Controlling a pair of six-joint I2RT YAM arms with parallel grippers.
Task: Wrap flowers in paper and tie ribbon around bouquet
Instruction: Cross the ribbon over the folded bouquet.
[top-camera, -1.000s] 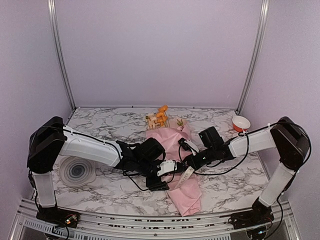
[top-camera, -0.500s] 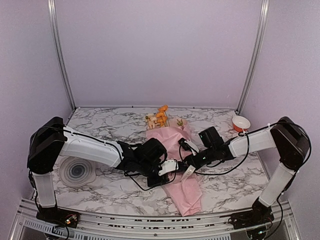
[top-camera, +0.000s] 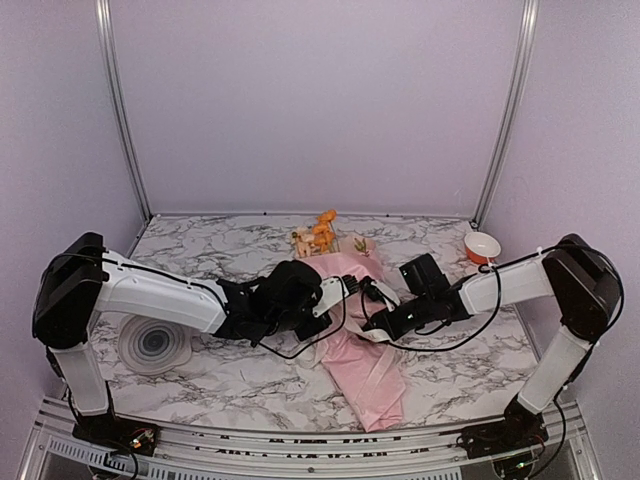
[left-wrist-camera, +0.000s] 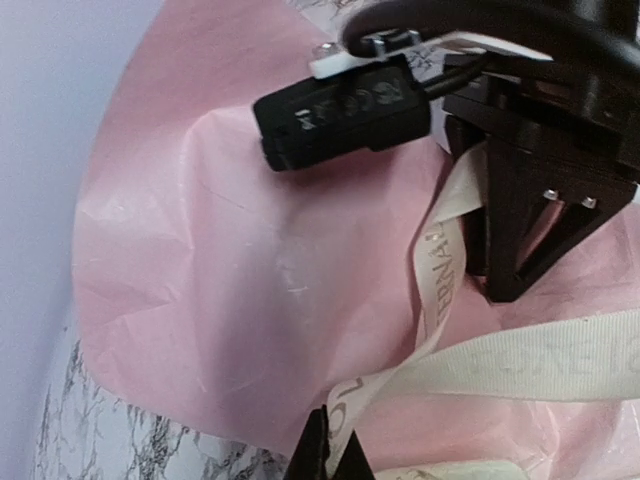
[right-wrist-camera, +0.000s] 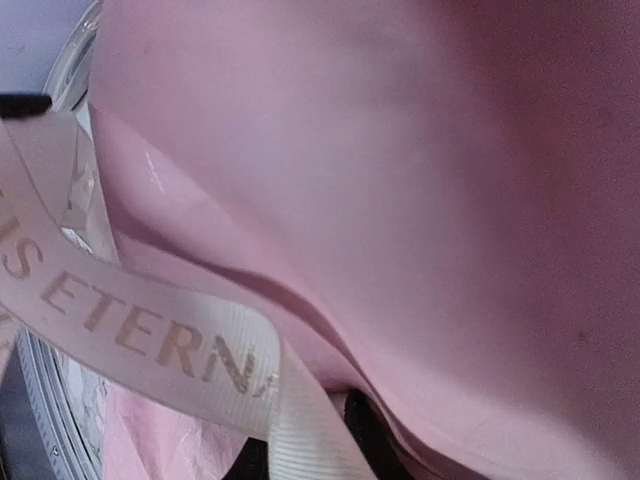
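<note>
a: centre of the overhead view: the bouquet (top-camera: 362, 355) lies on the marbled table (top-camera: 200, 380). it is a crinkly, matte cone of pink paper (left-wrist-camera: 230, 300), with orange flowers (top-camera: 322, 232) at its upper end.
b: it looks light and easily creased, so it is better held round the stems than by the loose edge.
a: the cream ribbon (left-wrist-camera: 500, 365), woven, printed and limp, crosses it.
b: it will likely slip and is best taken near an end. the left gripper (left-wrist-camera: 325, 455) pinches it tight at the frame's bottom. the right gripper (left-wrist-camera: 503, 283) sits beside it, its grip unclear.
</note>
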